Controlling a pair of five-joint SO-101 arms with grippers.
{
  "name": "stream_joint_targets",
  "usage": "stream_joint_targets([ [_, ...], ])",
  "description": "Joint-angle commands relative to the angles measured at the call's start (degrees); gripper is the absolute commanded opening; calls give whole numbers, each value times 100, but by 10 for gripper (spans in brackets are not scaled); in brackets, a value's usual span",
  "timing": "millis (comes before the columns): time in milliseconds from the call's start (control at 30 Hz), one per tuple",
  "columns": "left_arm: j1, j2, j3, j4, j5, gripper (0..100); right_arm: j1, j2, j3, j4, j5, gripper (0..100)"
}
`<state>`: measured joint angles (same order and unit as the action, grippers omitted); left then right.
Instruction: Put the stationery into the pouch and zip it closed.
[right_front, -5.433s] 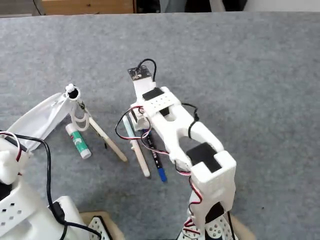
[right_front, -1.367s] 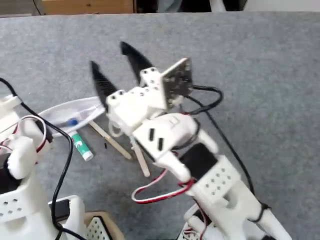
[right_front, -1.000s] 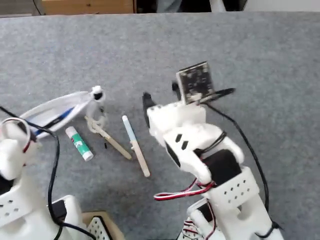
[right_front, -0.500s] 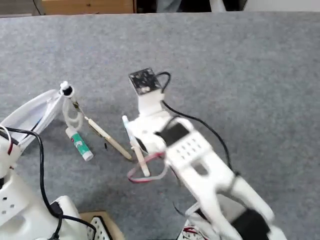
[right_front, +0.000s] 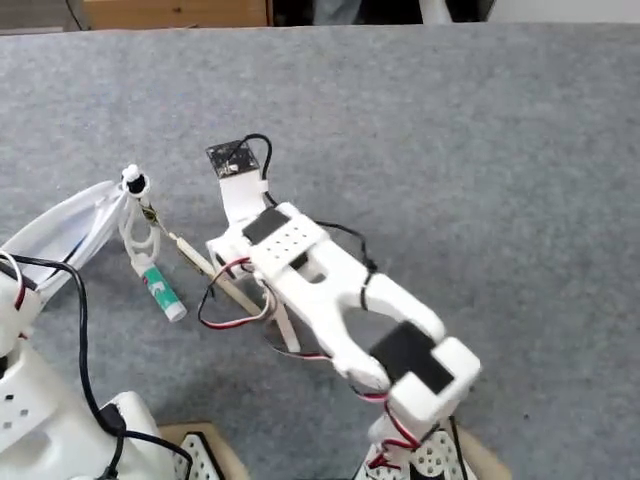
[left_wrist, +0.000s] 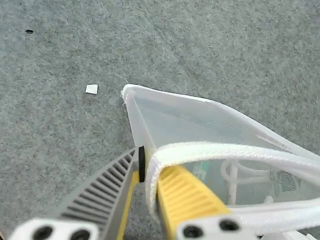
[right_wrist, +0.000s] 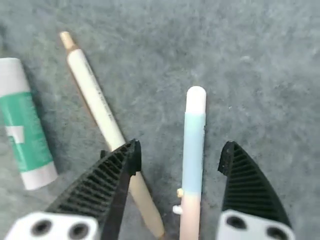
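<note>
A white mesh pouch (right_front: 65, 232) is held up at the left, its mouth toward the stationery. My left gripper (left_wrist: 145, 167) is shut on the pouch's rim (left_wrist: 215, 150). On the grey cloth lie a green-and-white glue stick (right_front: 160, 288), a cream pencil (right_front: 200, 262) and a pale-blue pen (right_wrist: 194, 135). My right gripper (right_wrist: 181, 149) is open just above the pen, one finger on each side of it. The cream pencil (right_wrist: 92, 95) and the glue stick (right_wrist: 22, 122) lie beside it. In the high view the right arm (right_front: 300, 270) covers most of the pen.
The grey cloth (right_front: 480, 150) stretches free to the right and back. A wooden edge (right_front: 175, 12) runs along the far left. A small white scrap (left_wrist: 91, 89) lies on the cloth beyond the pouch. The arm bases stand at the front edge.
The right arm let a dark blue pen go into the pouch, swung back and came down over the pale-blue pen with its gripper open. The pouch's far end shifted.
</note>
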<state>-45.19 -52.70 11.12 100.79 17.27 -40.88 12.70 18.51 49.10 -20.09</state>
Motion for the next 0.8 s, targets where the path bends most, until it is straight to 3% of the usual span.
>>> stream_joint_targets([
  [0, -40, -35, -22, 0, 53, 28, 18, 101, -391, 114, -79, 266],
  [233, -40, -35, -40, 0, 53, 28, 299, 505, -796, 360, -79, 260],
  [467, -40, -35, -48, 0, 53, 28, 378, 1244, -1402, 360, -35, 54],
  [767, -40, -53, -31, 0, 53, 28, 475, 1815, -1771, 378, -44, 42],
])
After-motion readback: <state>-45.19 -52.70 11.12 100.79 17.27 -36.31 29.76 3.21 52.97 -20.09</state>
